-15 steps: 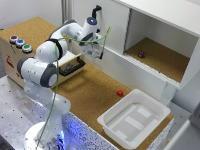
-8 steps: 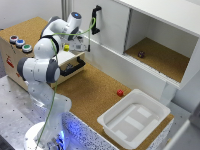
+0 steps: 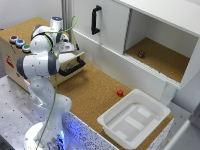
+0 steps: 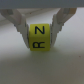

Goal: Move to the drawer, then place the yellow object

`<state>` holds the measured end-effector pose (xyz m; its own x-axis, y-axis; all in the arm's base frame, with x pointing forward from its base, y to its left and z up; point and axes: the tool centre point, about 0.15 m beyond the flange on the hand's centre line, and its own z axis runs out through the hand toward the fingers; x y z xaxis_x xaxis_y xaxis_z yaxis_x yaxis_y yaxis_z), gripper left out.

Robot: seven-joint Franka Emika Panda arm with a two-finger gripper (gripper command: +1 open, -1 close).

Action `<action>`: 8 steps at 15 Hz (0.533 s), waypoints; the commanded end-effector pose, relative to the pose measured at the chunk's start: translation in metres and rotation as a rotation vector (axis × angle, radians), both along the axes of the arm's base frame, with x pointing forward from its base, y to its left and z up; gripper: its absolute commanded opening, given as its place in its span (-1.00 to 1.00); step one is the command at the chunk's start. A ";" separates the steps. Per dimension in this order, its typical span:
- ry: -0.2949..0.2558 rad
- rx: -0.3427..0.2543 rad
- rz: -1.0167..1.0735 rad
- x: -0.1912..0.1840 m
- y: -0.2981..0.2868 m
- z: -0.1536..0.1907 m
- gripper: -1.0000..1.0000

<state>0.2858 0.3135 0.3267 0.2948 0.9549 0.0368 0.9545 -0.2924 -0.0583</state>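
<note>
Since a second ago I have swung my arm away from the tall white cabinet door with the vertical black handle (image 3: pixel 96 20) and across to the exterior view's left, so that my wrist now hangs over the pale wooden drawer with the black bar handle (image 3: pixel 73 66), which stands pulled out from the cork-topped wooden box (image 3: pixel 24 31).

My tool (image 4: pixel 40 37) is clamped on the small bright yellow block printed with black letters (image 4: pixel 39 37); the wrist view shows a finger pressing each side of it. In the exterior view my own arm hides most of the block and part of the drawer's inside.

The risk I see is in the release. I cannot tell whether the block sits above the open cavity or above the drawer's front edge, and if I let go over the edge it could bounce onto the cork-covered counter (image 3: pixel 95 87). It is small and hard, so dropping from any height may make it skip out.
</note>
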 end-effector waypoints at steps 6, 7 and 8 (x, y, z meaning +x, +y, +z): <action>-0.134 0.009 0.105 -0.011 -0.019 0.027 1.00; -0.147 0.026 0.094 -0.009 -0.022 0.036 1.00; -0.157 0.043 0.080 -0.006 -0.025 0.045 1.00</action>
